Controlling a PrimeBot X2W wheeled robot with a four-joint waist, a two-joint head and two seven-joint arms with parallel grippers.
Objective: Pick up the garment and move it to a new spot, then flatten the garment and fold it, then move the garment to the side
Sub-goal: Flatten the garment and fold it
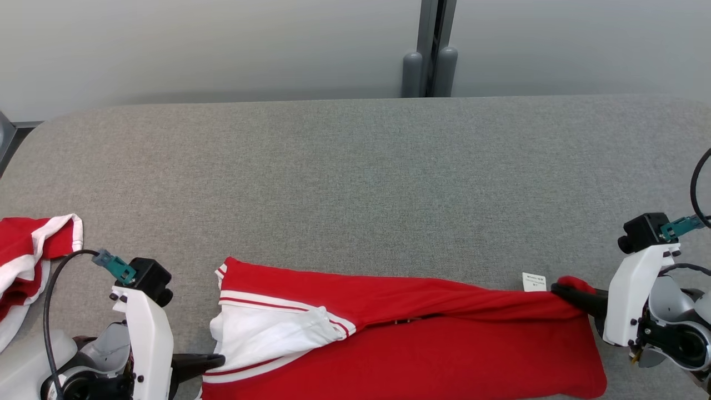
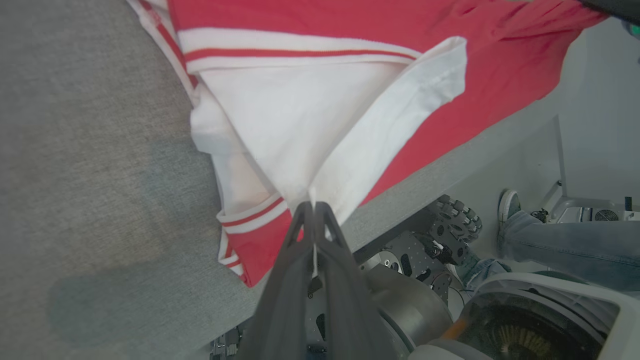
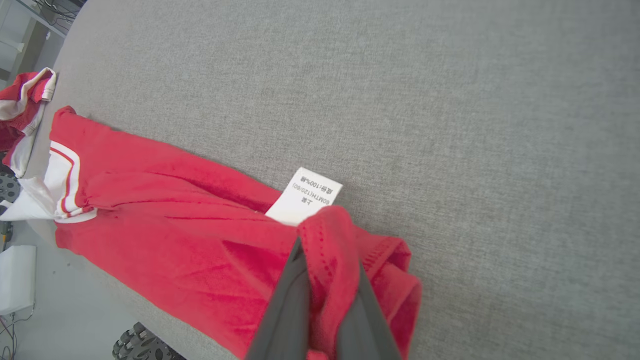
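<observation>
Garment [image 1: 400, 328]: red shirt with a white, red-striped panel at its left end. Stretched left to right along near edge of grey padded table [image 1: 355, 183]; near part cut off by bottom of head view. Left gripper [image 1: 214, 361] closed tight on white fabric at left end, just off the table edge. Right gripper [image 1: 561, 290] pinched on red hem at right end, fingertips buried in cloth. White care label [image 1: 534, 281] just beside that grip. Second red-and-white garment [image 1: 28, 261] at far left, partly out of frame.
</observation>
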